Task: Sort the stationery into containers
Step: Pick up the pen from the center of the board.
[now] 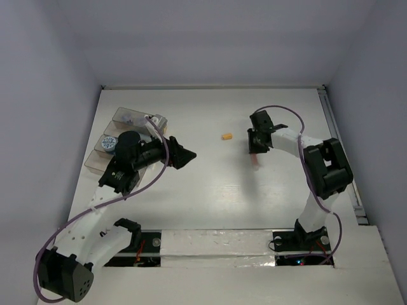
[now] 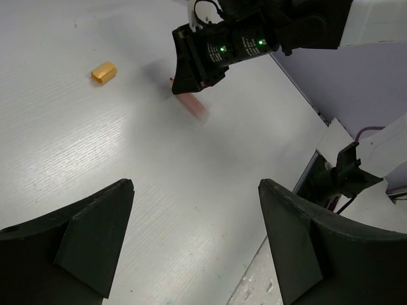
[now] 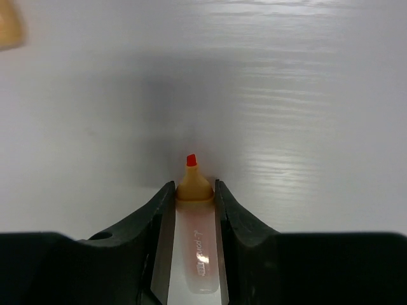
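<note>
Right end effector (image 3: 194, 190) grips marker (image 3: 194, 249); bins (image 1: 95, 162) hold tubs (image 1: 109, 144).

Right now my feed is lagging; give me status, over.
Left claw open, empty. Right claw shut on pink marker, tip bare. Small orange piece loose on table. Left claw sits between marker and bins.

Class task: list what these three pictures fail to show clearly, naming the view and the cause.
- containers: top view, the left arm covers most of them; contents too small to name.
- marker in the right gripper: right wrist view, print blurred.
- orange piece: right wrist view, blurred, cut by the corner.
</note>
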You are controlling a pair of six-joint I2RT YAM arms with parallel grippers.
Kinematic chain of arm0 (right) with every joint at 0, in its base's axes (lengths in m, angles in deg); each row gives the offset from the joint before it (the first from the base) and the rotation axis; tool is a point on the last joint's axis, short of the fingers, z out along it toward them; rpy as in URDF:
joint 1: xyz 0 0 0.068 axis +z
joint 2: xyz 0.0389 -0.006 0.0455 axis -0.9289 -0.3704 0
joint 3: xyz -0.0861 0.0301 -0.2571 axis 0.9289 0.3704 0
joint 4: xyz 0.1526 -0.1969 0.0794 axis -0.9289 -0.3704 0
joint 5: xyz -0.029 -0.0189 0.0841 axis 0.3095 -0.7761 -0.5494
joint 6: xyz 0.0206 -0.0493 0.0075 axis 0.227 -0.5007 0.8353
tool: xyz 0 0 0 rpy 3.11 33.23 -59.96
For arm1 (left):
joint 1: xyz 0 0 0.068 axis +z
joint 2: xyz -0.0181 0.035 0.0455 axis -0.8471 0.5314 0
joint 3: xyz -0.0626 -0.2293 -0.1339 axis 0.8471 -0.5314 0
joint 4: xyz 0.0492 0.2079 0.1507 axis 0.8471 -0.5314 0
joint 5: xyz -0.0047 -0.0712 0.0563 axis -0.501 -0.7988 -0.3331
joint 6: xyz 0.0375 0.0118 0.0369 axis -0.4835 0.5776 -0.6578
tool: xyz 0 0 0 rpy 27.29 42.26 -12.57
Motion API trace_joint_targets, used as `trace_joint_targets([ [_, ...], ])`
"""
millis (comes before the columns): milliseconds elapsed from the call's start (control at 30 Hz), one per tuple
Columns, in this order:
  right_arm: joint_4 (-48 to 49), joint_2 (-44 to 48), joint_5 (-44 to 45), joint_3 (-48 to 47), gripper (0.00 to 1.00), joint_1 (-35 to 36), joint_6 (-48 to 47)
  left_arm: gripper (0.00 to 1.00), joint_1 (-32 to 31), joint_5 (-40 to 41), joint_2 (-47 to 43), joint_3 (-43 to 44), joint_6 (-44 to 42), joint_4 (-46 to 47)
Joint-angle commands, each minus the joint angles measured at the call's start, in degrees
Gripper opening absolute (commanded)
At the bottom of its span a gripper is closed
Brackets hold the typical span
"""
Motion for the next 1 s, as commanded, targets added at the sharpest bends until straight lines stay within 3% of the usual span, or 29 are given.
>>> trace_joint_targets([
  [0,4.51,6.32,-4.74,-0.38,0.04,5.33,3.16,0.76,-0.12,-2.71,1.01,-0.04,-0.11,1.83],
  [233,21.90,15.82,-8.09,0.32,0.02,16.58,14.23,0.66,-0.12,-11.32,7.07,-1.27,2.88,6.05],
  [367,34.38,17.67,-6.95,1.29,0.01,22.03,19.69,0.60,0.41,-5.20,7.26,-0.48,1.30,3.07],
  [567,39.24,17.50,-4.48,-0.56,0.00,27.75,21.01,0.58,0.41,4.13,4.01,-0.04,0.51,1.04],
  [967,41.35,17.50,-3.17,-1.79,0.00,31.62,20.31,0.50,0.41,6.17,3.92,-0.12,0.42,1.13],
])
